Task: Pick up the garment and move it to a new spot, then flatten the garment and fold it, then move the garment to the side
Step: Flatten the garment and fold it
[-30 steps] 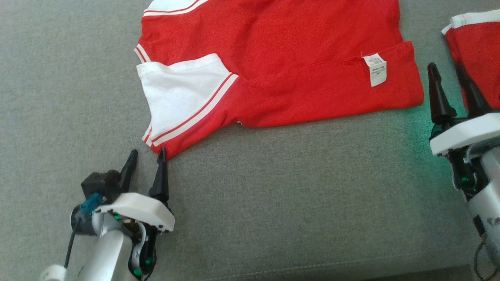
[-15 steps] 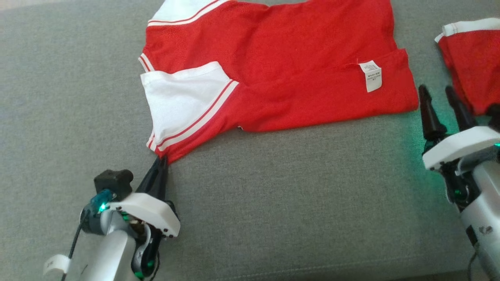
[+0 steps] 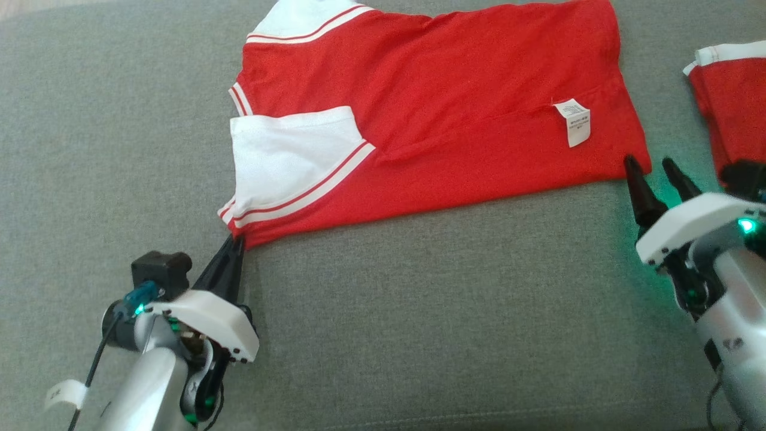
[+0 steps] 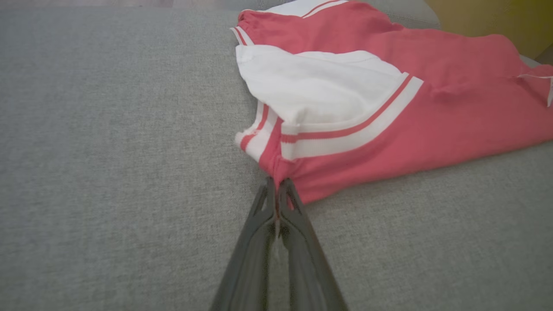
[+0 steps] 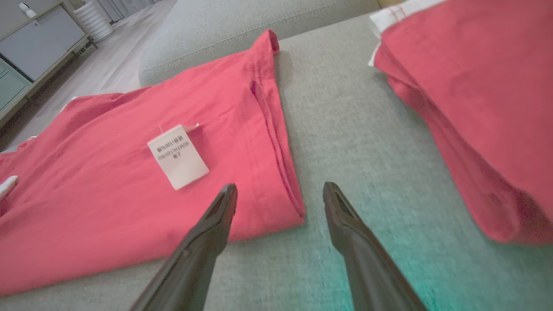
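A: What is everything lying on?
B: A grey woven cushion (image 3: 419,311). Pale cabinets (image 5: 39,47) are standing beyond it.
A: And the garment?
B: The red-and-white garment (image 3: 467,120) is lying flat mid-cushion, its white label (image 3: 573,121) showing. The left gripper (image 3: 237,240) is pinching the near sleeve corner. The right gripper (image 3: 648,163) is gaping at the hem corner, gripping nothing. A second red piece (image 3: 733,114) is lying to the right.
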